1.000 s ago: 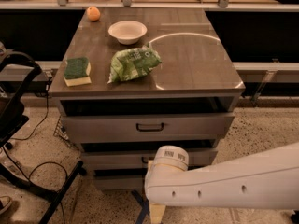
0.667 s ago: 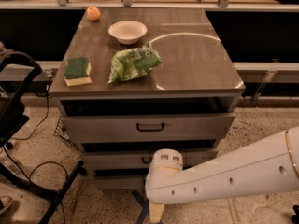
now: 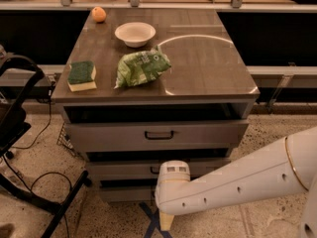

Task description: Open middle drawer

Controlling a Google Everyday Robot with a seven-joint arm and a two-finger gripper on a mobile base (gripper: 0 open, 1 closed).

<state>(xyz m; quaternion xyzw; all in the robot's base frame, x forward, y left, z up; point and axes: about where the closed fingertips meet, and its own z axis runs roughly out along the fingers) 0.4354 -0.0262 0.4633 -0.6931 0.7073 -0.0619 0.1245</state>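
White arm [image 3: 237,182] half-hides middle drawer [image 3: 119,168]; tool [image 3: 166,222] below it.

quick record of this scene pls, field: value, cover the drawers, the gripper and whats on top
target: middle drawer, second of three grey fronts, not visibly pulled out
handle: black bar handle at centre, mostly hidden by the arm
gripper: gripper hangs low in front of the cabinet, below that handle, pointing at the floor
arm: white arm reaching in from the right
cabinet top: orange, white bowl, green bag, sponge
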